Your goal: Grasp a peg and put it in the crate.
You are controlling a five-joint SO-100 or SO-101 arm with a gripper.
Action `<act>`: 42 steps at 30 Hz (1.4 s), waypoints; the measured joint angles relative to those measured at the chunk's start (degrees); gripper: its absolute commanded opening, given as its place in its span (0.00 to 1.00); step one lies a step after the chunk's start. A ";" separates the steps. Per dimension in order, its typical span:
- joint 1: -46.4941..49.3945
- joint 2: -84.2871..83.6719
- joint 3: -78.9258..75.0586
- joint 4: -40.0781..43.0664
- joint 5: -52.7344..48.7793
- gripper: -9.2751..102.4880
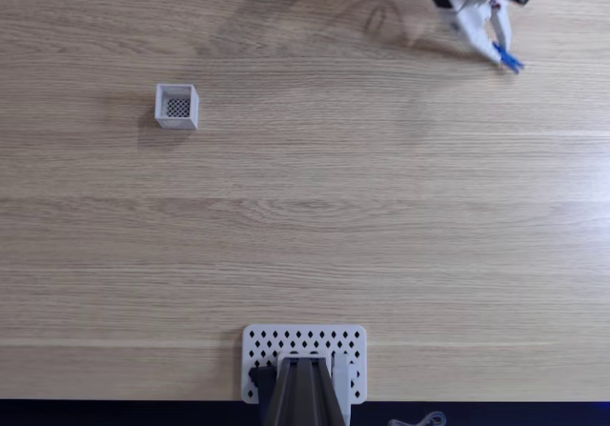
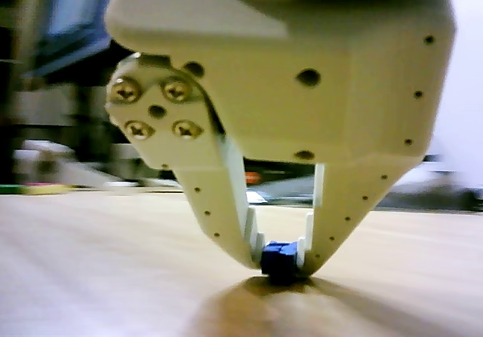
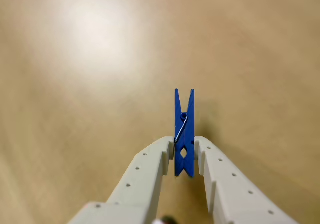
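Observation:
In the fixed view my white gripper is at the far right of the table's top edge, with the bright blue peg at its tips. The wrist view shows the peg standing on edge between my two fingers, both pressed against its sides; my gripper is shut on it. In the other view the peg sits pinched at the very tips of my gripper, right at the wooden surface. The small white crate with a dark mesh bottom stands far off at the left of the fixed view.
A white perforated plate carrying a dark post sits at the bottom middle of the fixed view, by the table's front edge. Bare wooden table stretches between the gripper and the crate.

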 measured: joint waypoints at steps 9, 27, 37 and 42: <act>22.68 25.22 13.45 0.00 0.00 0.08; 62.75 34.98 30.23 -27.16 0.35 0.08; 76.20 15.38 28.74 -42.36 7.38 0.08; 80.60 6.68 23.64 -44.47 9.05 0.08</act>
